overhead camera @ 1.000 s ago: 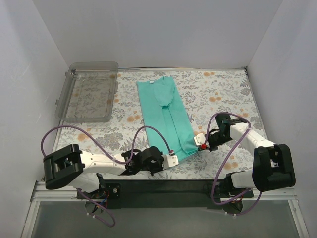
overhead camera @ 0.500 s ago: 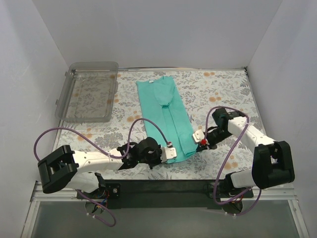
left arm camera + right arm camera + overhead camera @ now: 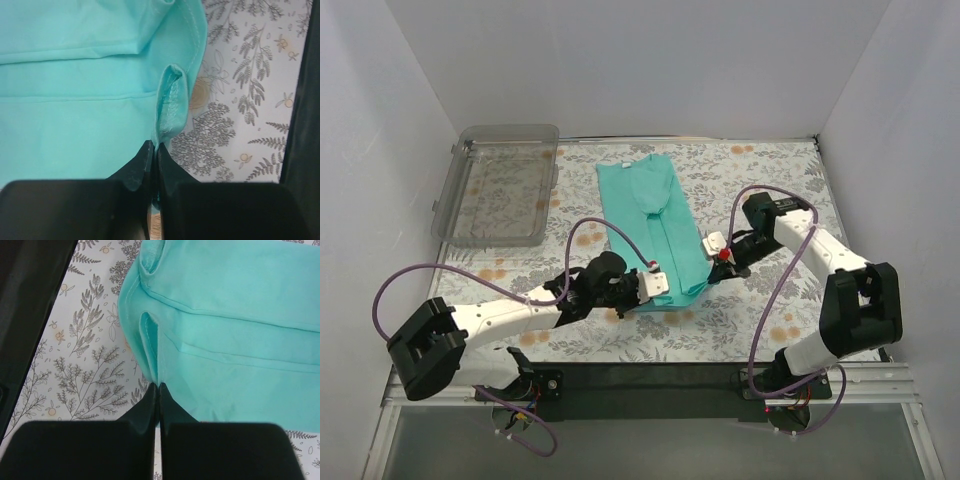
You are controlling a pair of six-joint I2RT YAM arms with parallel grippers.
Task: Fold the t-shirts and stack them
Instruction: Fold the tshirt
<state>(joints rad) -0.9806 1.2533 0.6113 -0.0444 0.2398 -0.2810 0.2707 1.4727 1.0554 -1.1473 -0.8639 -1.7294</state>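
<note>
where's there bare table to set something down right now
Widest free patch: the table between the t-shirt and the right wall, toward the back. A narrower strip lies between the clear tray and the shirt. Crowded at the shirt's near hem, where the left end effector and right end effector both pinch it.

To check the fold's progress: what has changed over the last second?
The left gripper and the right gripper, both shut on the near hem of the shirt, moved away from the bases, pulling that hem toward the collar. Nothing was let go. The collar end and the tray stayed put.
</note>
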